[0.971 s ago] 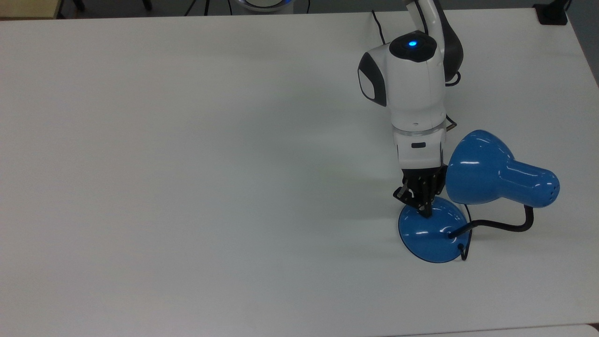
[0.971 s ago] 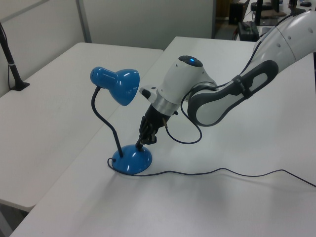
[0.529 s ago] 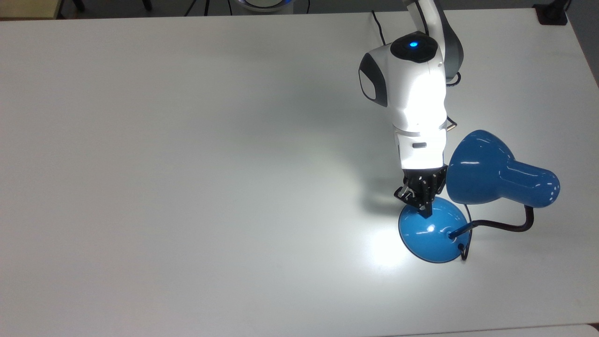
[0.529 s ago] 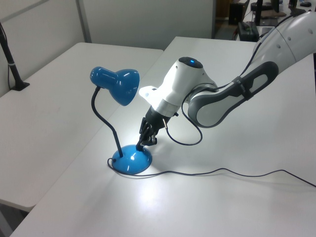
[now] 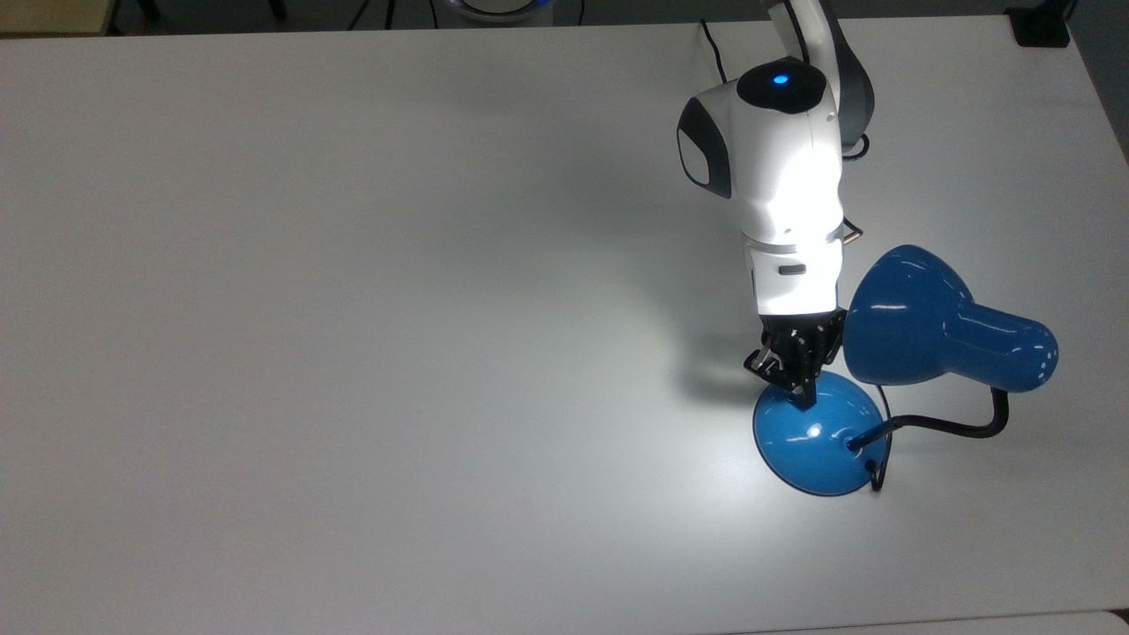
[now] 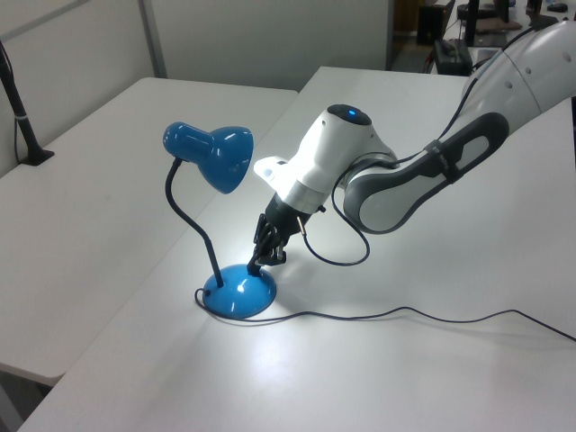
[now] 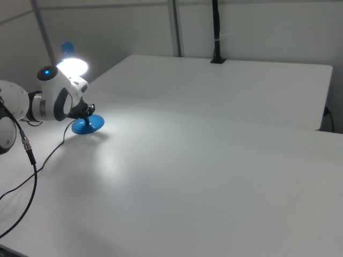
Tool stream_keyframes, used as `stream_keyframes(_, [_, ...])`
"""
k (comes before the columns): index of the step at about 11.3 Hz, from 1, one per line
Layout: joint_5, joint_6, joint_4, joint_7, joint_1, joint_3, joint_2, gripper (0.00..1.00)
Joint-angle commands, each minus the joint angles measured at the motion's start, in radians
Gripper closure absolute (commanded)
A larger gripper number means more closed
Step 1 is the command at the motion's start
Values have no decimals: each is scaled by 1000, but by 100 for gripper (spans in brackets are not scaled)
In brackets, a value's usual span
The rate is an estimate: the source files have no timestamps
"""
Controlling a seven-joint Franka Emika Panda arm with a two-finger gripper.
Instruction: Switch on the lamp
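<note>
- Top view: the lamp (image 5: 882,388) is seen near the top view's right edge of the white table (image 5: 353,353), with its round base (image 5: 816,441) resting on the tabletop. The shade (image 5: 944,331) is laid out along a roughly horizontal axis, its wide mouth turned toward the top view's left and its narrow end toward the top view's right. A bright pool of light is cast on the table left of the base and on the white wrist of the arm (image 5: 785,194). The gripper (image 5: 804,394) is pressed onto the upper left part of the base, with its fingers drawn together around nothing.
- Left view: the lamp (image 6: 216,225) is stood upright on its base (image 6: 238,294), and the black gooseneck (image 6: 193,229) is curved up to the shade (image 6: 209,155), whose mouth is aimed toward the left view's right and slightly downward. The gripper (image 6: 258,264) is tilted down onto the base's top. A thin black cord (image 6: 405,312) is trailed across the table toward the left view's right.
- Right view: the lamp (image 7: 80,96) is placed at the far left of the right view, and its lit shade (image 7: 72,65) is turned toward the camera. The gripper (image 7: 88,112) is set just above the base (image 7: 88,125).
</note>
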Motion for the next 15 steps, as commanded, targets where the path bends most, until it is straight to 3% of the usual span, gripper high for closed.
stream_keyframes(1, [22, 21, -242, 9, -42, -8, -208, 100])
stream_keyframes(3, [24, -20, -352, 24, -94, 4, -303, 100])
stream_keyframes(6, [19, -407, -371, 102, -197, 11, -438, 100])
stream_keyframes(9, [-37, -737, -344, 228, -434, 132, -584, 99])
stream_keyframes(10, [-73, -857, -342, 228, -509, 177, -619, 81])
stream_keyframes(11, [-97, -934, -342, 233, -569, 194, -656, 54])
stream_keyframes(12, [-105, -977, -342, 233, -605, 194, -687, 1])
stream_keyframes(15, [-108, -1072, -279, 236, -633, 157, -695, 0])
